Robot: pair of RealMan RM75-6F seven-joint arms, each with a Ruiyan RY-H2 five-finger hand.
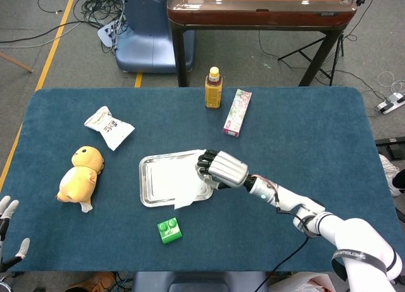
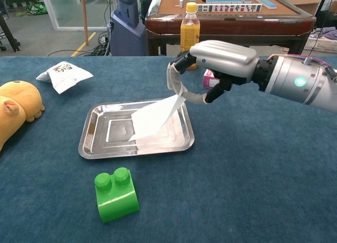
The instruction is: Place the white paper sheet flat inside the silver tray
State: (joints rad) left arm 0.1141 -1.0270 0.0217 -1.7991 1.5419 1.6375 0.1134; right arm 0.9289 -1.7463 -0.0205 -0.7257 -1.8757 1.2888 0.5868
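- The right hand (image 2: 218, 61) hangs over the 3 o'clock edge of the silver tray (image 2: 89, 137), fingers pinched on one corner of the white paper sheet (image 2: 152, 119); the sheet slopes down from that corner with its lower part hanging in the air above the tray.
- In the head view, a corner of the sheet (image 1: 180, 184) appears to spill past the tray's 5 o'clock rim (image 1: 152, 202) toward the green block (image 1: 169, 230).
- Risk: if let go from this height, the sheet could fold on itself or settle propped on the rim rather than flat, judging by its steep tilt and overhanging corner.
- Risk: a drag toward 3 o'clock on release might pull the light sheet out of the tray altogether.
- Risk: the fingers sit close to the raised rim; a low pass could nudge the tray toward the block.
- The left hand (image 1: 7, 232), at the table's 8 o'clock corner, holds nothing, fingers apart.
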